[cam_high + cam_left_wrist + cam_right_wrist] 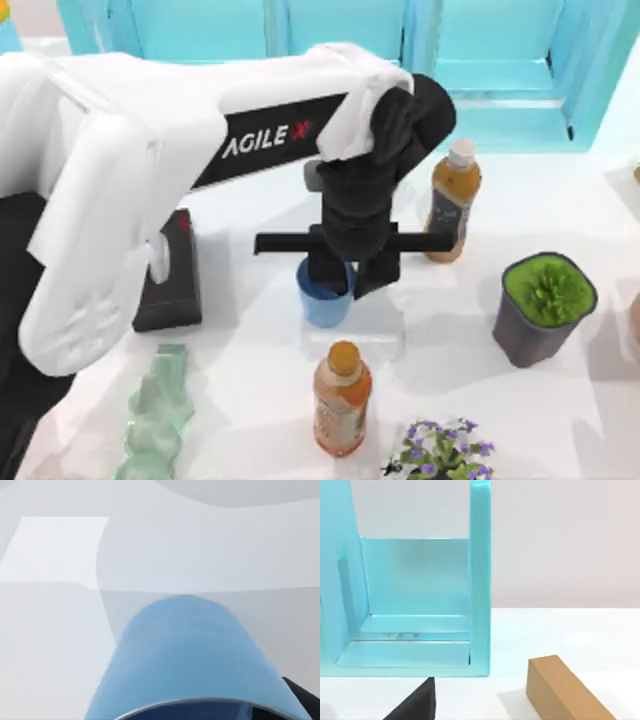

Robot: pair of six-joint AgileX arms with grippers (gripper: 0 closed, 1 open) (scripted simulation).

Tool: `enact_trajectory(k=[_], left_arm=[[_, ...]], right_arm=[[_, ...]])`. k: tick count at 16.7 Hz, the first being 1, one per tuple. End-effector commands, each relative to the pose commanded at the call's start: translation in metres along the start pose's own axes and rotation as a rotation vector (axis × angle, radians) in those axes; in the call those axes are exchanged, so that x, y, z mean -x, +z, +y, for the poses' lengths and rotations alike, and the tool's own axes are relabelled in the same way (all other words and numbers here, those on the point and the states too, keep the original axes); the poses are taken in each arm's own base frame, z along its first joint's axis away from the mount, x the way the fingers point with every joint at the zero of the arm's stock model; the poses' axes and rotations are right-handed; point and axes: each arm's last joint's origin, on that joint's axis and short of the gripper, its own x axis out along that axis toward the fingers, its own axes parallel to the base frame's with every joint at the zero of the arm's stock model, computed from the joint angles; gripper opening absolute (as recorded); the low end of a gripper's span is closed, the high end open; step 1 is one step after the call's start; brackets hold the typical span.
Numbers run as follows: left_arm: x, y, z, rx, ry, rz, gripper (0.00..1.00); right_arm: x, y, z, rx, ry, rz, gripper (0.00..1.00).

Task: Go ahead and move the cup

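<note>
2 bottles [452,200] [341,398] flanking the cup [325,296]; open table [250,350] toward the left.

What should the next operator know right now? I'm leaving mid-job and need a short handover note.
Left claw: down over the cup, fingers straddling its rim, one inside, one outside; whether it is gripping cannot be told.
Right arm: parked off to the side; its wrist camera faces a teal rack and a tan block.
Cup: upright near mid-table, between two bottles, with the plant pot at the right.
Done: approach to the cup.
Left: confirm the grip, lift, move the cup, release.
</note>
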Motion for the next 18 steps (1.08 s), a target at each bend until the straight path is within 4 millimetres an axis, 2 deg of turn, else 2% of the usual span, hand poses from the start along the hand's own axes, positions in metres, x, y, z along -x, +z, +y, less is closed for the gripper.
enact_trajectory(k=[7, 10, 13, 16, 18], left_arm=[[0.001, 0.000, 0.001, -0.002, -0.001, 0.000, 0.00], [0.021, -0.007, 0.012, -0.057, -0.010, 0.021, 0.00], [0.055, -0.006, 0.054, -0.122, -0.033, 0.035, 0.00], [0.081, 0.000, 0.122, -0.141, -0.047, 0.031, 0.00], [0.089, 0.002, 0.171, -0.126, -0.044, 0.024, 0.00]], right_arm=[[0.000, 0.000, 0.000, 0.000, 0.000, 0.000, 1.00], [0.000, 0.000, 0.000, 0.000, 0.000, 0.000, 1.00], [0.000, 0.000, 0.000, 0.000, 0.000, 0.000, 1.00], [0.000, 0.000, 0.000, 0.000, 0.000, 0.000, 1.00], [0.000, 0.000, 0.000, 0.000, 0.000, 0.000, 1.00]])
